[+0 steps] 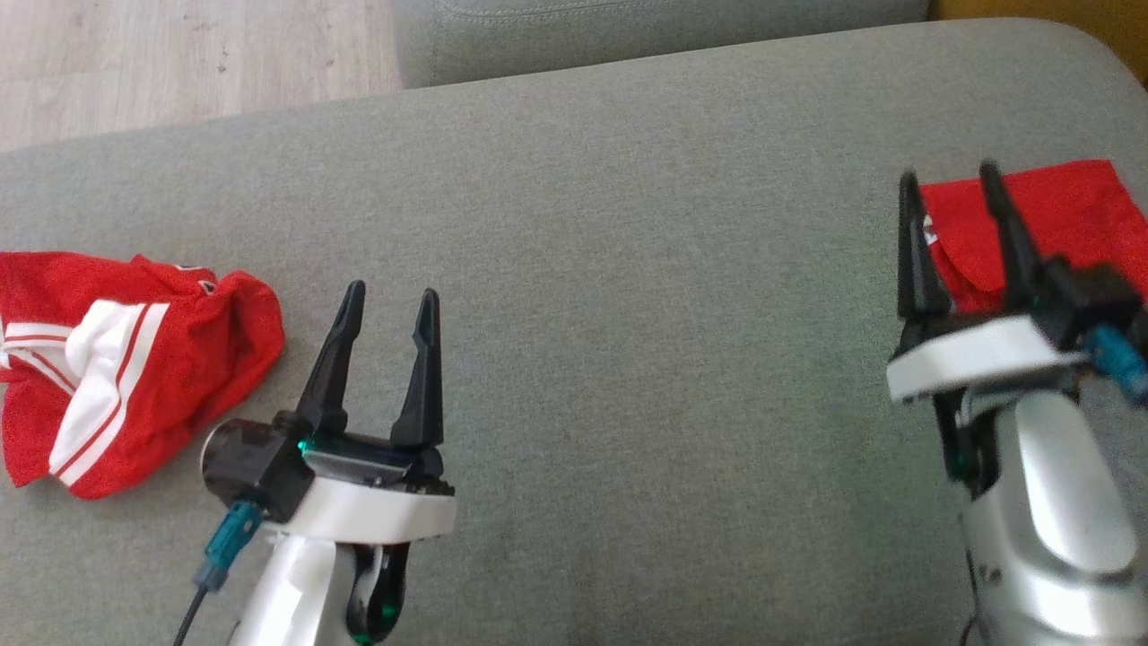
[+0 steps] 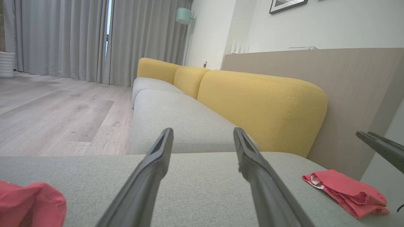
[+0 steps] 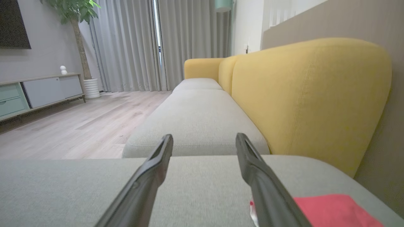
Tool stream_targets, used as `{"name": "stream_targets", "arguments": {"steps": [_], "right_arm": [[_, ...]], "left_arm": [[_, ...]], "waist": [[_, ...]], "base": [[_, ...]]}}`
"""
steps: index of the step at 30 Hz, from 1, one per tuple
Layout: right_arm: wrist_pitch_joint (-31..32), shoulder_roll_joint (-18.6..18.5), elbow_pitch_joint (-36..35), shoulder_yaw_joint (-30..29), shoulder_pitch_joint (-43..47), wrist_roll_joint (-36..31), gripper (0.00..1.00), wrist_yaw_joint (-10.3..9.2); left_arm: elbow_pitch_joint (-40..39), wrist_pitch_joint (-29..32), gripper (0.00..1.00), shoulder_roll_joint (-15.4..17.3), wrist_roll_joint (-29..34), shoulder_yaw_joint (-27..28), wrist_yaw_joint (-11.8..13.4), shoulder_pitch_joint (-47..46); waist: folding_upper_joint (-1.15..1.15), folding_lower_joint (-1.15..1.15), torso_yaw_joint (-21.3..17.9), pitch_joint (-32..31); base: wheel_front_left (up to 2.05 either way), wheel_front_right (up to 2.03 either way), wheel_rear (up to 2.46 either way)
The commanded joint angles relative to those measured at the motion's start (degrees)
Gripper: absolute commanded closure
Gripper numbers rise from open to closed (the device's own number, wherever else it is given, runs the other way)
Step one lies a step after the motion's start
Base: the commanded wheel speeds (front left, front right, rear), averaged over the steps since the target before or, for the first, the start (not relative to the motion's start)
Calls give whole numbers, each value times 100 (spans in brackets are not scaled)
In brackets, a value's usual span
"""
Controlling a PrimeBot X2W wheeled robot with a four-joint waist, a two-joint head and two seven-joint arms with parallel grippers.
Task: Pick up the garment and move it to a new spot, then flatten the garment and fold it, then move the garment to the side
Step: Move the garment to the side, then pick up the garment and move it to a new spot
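Two red garments lie on the grey sofa seat (image 1: 628, 269). The crumpled red garment (image 1: 134, 368), with white stripes, sits at the seat's left end. The folded red garment (image 1: 1067, 215) lies at the right end, near the seat's back edge. The two are well apart, with bare grey cloth between them.

Both grippers are over the seat, each with its jaws spread wide and nothing between them. The left gripper (image 1: 393, 292) is just beside the crumpled garment, to its right and apart from it. The right gripper (image 1: 949, 172) stands in front of the folded garment's near left corner and partly covers it. In the left wrist view one of its fingers (image 2: 382, 148) shows above the garment, clear of it.

Three yellow back cushions (image 2: 262, 110) run along the sofa. Beyond it are a wood floor (image 1: 179, 54), grey curtains (image 2: 63, 37), one potted plant (image 3: 75, 12) and one low cabinet (image 3: 31, 91).
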Motion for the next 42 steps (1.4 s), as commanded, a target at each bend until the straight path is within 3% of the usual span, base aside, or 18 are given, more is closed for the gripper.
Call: {"name": "stream_targets", "arguments": {"steps": [1,7,13,32,42], "right_arm": [[-105,61,-143,112,-10,56,0,-5],[-292,118,-73,82,451,535,0,-5],[-300,120,-616,-108,841,919,0,-5],[-301,121,-796,80,1175,680,0,-5],[-301,121,-751,338,1266,683,0,-5]], "left_arm": [[-198,-28,0,21,16,252,39,-70],[-159,-28,0,21,50,303,67,72],[-129,-28,0,21,15,359,100,129],[-221,-28,0,21,-24,378,86,163],[-189,-28,0,21,-8,399,97,236]], "waist": [[0,1,0,-6],[0,1,-6,7],[0,1,32,50],[0,1,144,-79],[0,1,490,-192]], "base": [[0,0,0],[0,0,0],[0,0,0],[0,0,0],[0,0,0]]}}
